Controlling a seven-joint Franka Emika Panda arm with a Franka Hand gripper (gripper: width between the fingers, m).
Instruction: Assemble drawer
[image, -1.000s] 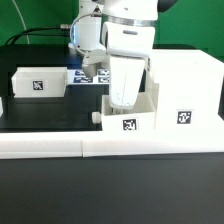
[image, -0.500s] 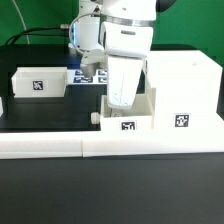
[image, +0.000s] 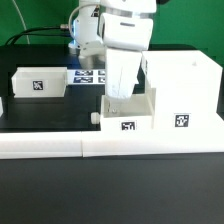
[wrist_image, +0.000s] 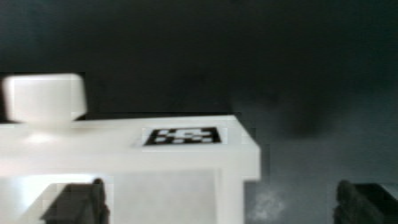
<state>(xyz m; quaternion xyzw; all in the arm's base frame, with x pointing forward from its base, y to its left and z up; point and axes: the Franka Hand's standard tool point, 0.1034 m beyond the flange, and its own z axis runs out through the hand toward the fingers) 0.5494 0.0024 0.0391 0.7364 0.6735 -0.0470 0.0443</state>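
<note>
Drawer box (image: 128, 118) with its little knob (image: 97, 117) sits right beside the bigger cabinet shell (image: 185, 90) on the exterior view's right, and we've got the arm pointing straight down over it, gripper (image: 120, 97) spread wide with nothing in it, lifted a bit higher than half a second ago.

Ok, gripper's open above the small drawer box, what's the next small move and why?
Probably keep raising the open gripper clear of the small drawer box, then move it away to the left. The wrist view shows the fingers apart, holding nothing, and the box sits beside the large case, apparently not yet in it.
</note>
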